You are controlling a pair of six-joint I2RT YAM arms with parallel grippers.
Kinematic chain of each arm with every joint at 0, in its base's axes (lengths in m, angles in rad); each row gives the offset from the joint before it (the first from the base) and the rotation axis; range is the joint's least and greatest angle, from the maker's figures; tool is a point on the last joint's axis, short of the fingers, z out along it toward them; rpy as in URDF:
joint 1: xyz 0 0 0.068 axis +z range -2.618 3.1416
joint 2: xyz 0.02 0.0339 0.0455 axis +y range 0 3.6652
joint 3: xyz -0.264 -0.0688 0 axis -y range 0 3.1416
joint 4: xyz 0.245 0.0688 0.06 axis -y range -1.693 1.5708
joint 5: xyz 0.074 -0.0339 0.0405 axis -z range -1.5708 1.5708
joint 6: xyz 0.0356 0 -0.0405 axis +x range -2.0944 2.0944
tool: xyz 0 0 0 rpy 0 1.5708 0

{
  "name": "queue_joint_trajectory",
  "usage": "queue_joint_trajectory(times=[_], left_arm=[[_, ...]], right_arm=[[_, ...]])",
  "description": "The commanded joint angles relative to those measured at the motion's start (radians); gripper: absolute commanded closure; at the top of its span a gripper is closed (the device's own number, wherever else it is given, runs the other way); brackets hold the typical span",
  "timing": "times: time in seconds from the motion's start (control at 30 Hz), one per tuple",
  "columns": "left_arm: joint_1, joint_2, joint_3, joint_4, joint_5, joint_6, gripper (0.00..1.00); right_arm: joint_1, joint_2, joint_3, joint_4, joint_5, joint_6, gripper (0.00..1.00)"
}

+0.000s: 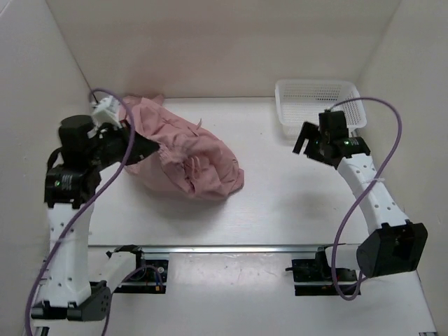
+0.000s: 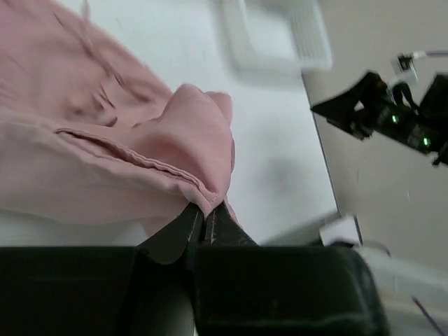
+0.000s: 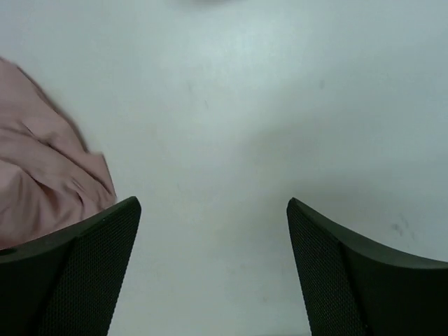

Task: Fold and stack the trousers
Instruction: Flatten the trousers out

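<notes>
The dusty-pink trousers (image 1: 189, 154) lie in a crumpled heap on the white table, left of centre. My left gripper (image 1: 155, 148) is shut on a hemmed edge of the trousers (image 2: 140, 140) at the heap's left side; in the left wrist view the left gripper (image 2: 206, 213) pinches a fold of pink cloth between its black fingers. My right gripper (image 1: 304, 142) is open and empty, above bare table right of the heap. In the right wrist view the right gripper (image 3: 213, 210) is wide open and an edge of the trousers (image 3: 42, 182) shows at the left.
A white mesh plastic basket (image 1: 318, 105) stands at the back right, just behind my right gripper; it also shows blurred in the left wrist view (image 2: 280, 31). White walls enclose the table on the left, back and right. A metal rail (image 1: 231, 247) runs along the near edge.
</notes>
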Motion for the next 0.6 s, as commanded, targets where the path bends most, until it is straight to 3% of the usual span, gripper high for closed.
queue_joint_trajectory(times=[0.0, 0.03, 0.07, 0.1, 0.3, 0.33, 0.37, 0.4, 0.47, 0.5, 0.57], left_arm=[[-0.091, 0.021, -0.069, 0.048, 0.111, 0.022, 0.87], [-0.128, 0.021, -0.069, 0.027, 0.068, 0.037, 0.73], [-0.137, 0.021, -0.06, 0.011, 0.041, 0.051, 0.51], [-0.138, 0.021, -0.047, -0.01, 0.004, 0.063, 0.01], [-0.115, 0.131, 0.073, -0.168, -0.286, 0.105, 0.0], [-0.104, 0.131, 0.073, -0.187, -0.312, 0.105, 0.06], [-0.095, 0.131, 0.061, -0.2, -0.382, 0.088, 0.26], [-0.095, 0.131, 0.014, -0.214, -0.422, 0.077, 0.36], [-0.069, 0.09, -0.122, -0.224, -0.487, 0.041, 0.51], [-0.058, 0.072, -0.176, -0.224, -0.487, 0.027, 0.47], [-0.039, 0.021, -0.287, -0.214, -0.455, -0.002, 0.25]], right_arm=[[0.002, -0.097, -0.037, -0.006, -0.143, 0.057, 0.1], [0.011, -0.106, -0.037, -0.019, -0.132, 0.057, 0.08], [0.02, -0.12, -0.023, -0.038, -0.1, 0.057, 0.08], [0.042, -0.12, -0.013, -0.07, -0.083, 0.057, 0.07], [0.144, -0.195, 0.013, -0.088, -0.096, 0.067, 0.05], [0.181, -0.195, 0.013, -0.088, -0.096, 0.089, 0.06], [0.22, -0.195, -0.009, -0.088, -0.096, 0.102, 0.08], [0.313, -0.183, -0.025, -0.088, -0.085, 0.119, 0.09], [0.484, -0.163, -0.074, -0.07, -0.073, 0.174, 0.11], [0.548, -0.125, -0.091, -0.058, -0.063, 0.197, 0.11], [0.716, -0.065, -0.114, -0.026, -0.036, 0.256, 0.05]])
